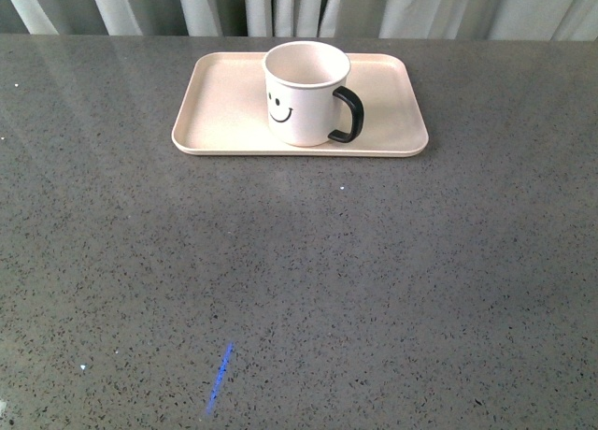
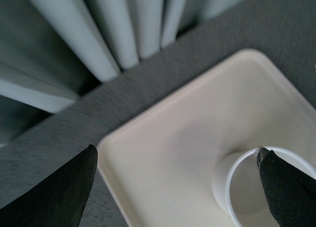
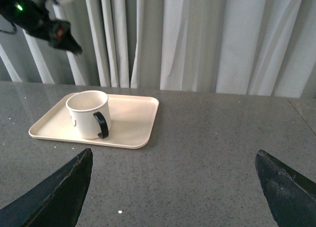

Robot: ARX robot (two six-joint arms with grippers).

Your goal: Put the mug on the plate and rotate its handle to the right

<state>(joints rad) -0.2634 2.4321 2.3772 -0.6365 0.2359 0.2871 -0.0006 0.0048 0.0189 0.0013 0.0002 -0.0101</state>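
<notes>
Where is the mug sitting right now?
In the front view, the mug stands upright near the middle of the plate, its handle pointing right, at the far side of the table by the curtains.

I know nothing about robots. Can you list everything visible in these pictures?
mug: one, white with black smiley, upright on the plate
handle: one, black, on the mug's right side in front view
plate: one, pale cream, far part of the table
table: one, speckled grey
curtains: several folds, pale grey, behind the table
light streak: one, blue, near part of the table
left tool: one, black, open, above the plate by the mug
right tool: one, black, open, above bare table
</notes>
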